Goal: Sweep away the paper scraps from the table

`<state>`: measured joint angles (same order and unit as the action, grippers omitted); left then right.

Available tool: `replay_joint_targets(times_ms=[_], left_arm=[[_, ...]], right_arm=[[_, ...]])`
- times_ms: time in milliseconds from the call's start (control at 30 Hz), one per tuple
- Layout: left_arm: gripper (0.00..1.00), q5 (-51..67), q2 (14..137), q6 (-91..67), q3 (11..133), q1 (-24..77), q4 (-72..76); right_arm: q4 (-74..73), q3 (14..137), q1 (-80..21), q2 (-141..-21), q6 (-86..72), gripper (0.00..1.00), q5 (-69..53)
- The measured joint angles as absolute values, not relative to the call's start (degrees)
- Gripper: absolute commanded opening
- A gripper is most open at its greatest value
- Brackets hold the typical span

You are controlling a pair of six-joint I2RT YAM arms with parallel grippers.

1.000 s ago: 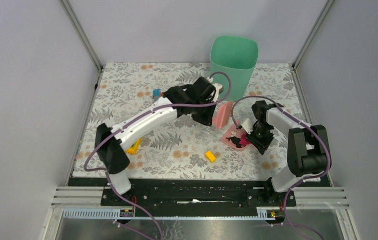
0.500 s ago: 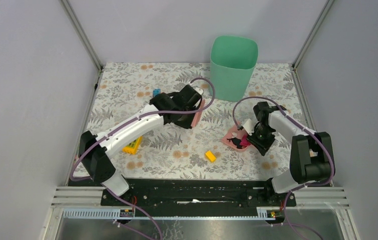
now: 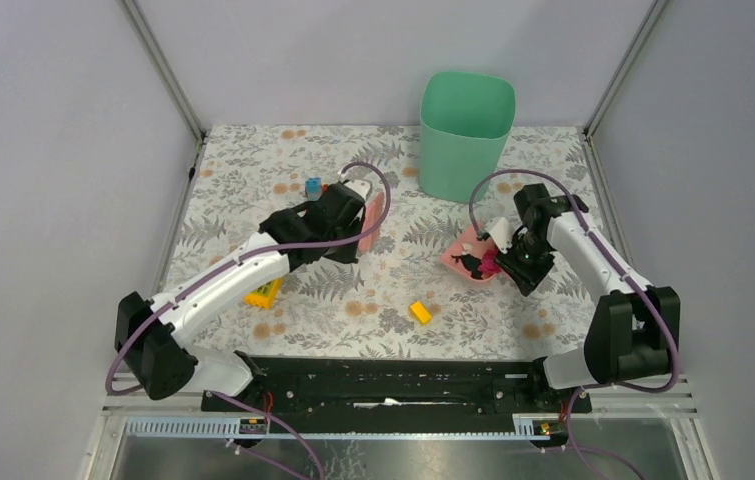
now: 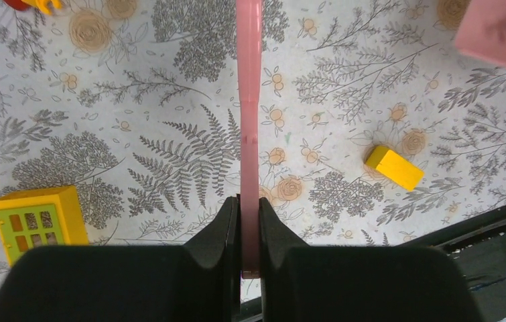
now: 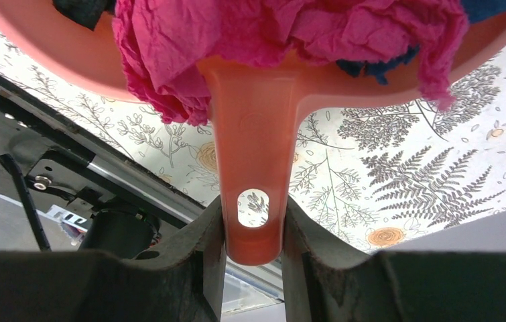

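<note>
2 things have shifted in the last second. The left gripper (image 3: 359,217), fingers pinched tight on the flat pink sweeper (image 4: 248,100), has drawn back leftward from the dustpan (image 3: 469,262) and now sits well apart from it. The right gripper (image 5: 253,215), clamped on the dustpan's handle, has lifted the pan a little way. The paper scraps (image 5: 290,30), crumpled magenta with some dark bits, are heaped in the pan. I can't pick out any lying loose on the table (image 3: 243,170), only a yellow brick (image 3: 420,312), a yellow window block (image 3: 265,292) and a small blue piece (image 3: 313,186). To my eye the sweeping is finished, and tipping the load into the bin is what remains.
</note>
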<state>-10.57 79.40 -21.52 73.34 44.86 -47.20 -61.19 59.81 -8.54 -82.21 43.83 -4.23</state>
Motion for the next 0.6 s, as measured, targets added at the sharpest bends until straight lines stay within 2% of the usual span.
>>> replay_joint_targets(times_ms=[233,600], left_arm=[[0.00,-7.42,74.32,-20.64,61.12,44.16,-36.27],[0.00,0.80,74.15,-19.86,57.45,40.69,-26.89]], right_arm=[[-65.80,65.01,-8.58,-80.79,43.16,0.00,-5.43],[-70.37,76.23,-8.58,-80.71,41.45,0.00,-6.92]])
